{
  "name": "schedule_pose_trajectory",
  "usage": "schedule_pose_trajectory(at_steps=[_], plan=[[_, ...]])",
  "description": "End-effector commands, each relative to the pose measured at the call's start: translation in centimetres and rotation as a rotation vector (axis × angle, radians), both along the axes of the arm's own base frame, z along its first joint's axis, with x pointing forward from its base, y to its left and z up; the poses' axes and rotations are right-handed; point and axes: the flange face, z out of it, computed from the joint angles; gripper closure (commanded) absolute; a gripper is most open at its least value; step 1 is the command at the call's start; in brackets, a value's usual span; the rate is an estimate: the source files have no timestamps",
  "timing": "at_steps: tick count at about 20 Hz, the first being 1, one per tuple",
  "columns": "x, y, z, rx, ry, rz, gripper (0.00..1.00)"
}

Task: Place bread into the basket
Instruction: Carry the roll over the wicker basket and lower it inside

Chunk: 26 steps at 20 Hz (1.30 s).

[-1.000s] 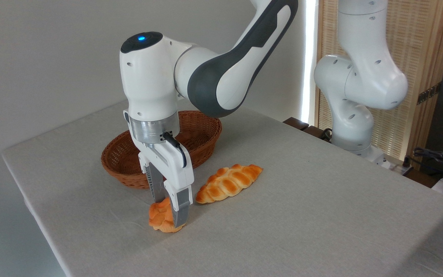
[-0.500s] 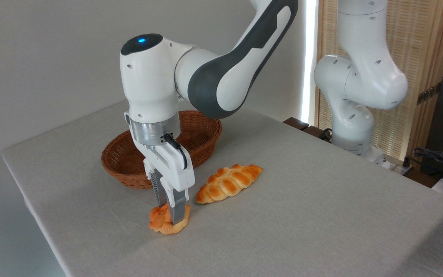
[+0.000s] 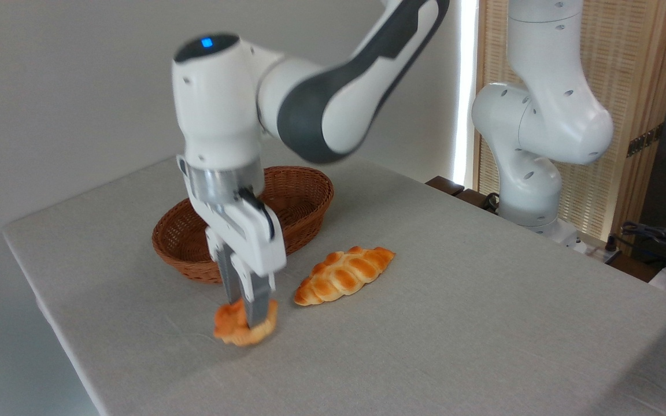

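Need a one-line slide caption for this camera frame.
Gripper shut on the bread, near the wicker basket and braided loaf.

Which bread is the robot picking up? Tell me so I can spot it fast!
Find the brown woven basket on the grey table, then look just in front of it, nearer the camera. There the gripper pinches a small, lumpy orange bun. It is rounder and shorter than the long braided loaf lying to its right.
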Motion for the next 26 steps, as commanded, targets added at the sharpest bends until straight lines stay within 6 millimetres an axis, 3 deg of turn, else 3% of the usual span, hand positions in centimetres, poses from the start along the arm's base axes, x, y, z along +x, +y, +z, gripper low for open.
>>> schedule_pose_trajectory(at_steps=[1, 4, 6, 7, 8, 10, 12, 14, 17, 26], plan=[[0.7, -0.4, 8.4, -0.031, 0.012, 0.021, 0.79], [-0.2, -2.3, 9.9, -0.048, 0.045, -0.009, 0.78], [-1.3, -6.5, 10.2, -0.052, 0.067, -0.054, 0.77], [-2.0, -10.2, 9.7, -0.055, 0.082, -0.059, 0.73], [-2.4, -13.3, 8.4, -0.055, 0.097, -0.061, 0.63], [-2.3, -16.5, 5.6, -0.050, 0.125, -0.095, 0.55], [-2.8, -17.4, 3.9, -0.034, 0.140, -0.106, 0.52], [-2.8, -17.4, 3.3, -0.033, 0.140, -0.103, 0.43], [-3.0, -17.5, 2.4, -0.032, 0.145, -0.102, 0.01], [-2.5, -17.4, 2.7, -0.048, 0.101, -0.099, 0.00]])
